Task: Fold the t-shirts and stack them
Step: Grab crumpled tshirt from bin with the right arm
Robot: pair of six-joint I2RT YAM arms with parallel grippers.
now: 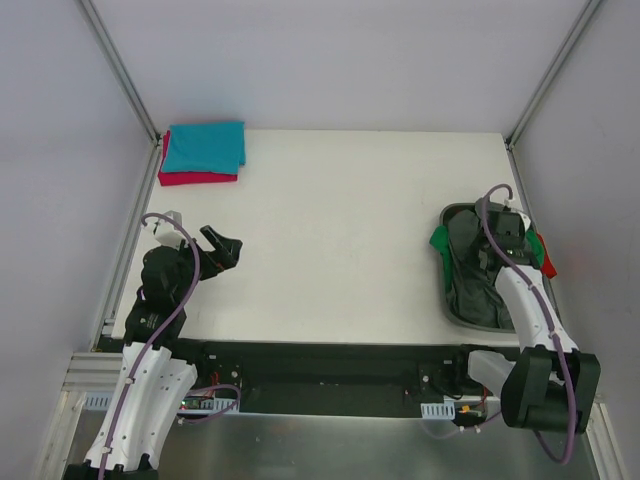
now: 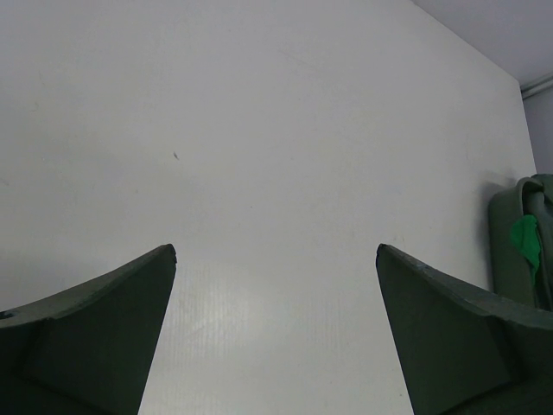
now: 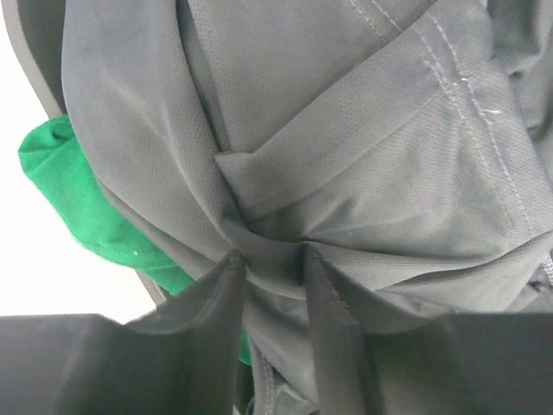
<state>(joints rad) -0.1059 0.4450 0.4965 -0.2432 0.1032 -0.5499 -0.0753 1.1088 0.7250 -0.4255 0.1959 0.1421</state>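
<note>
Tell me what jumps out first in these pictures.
The right tool pinches a fold of the dark grey shirt in the tub at the right edge of the table, with a green shirt poking out beside it. At the far left corner, a folded teal shirt lies on a crimson shirt. The left tool hangs open over the table.

The left gripper (image 2: 275,251) stood with its jaws wide apart, one dark finger at 7 o'clock and the other at 5 o'clock. White table (image 2: 276,121) filled the view between and beyond them, with one small dark speck (image 2: 176,156) toward 10 o'clock. At 3 o'clock, a dark tub (image 2: 506,259) met the frame edge, with green t-shirt (image 2: 524,238) cloth at its rim.
</note>
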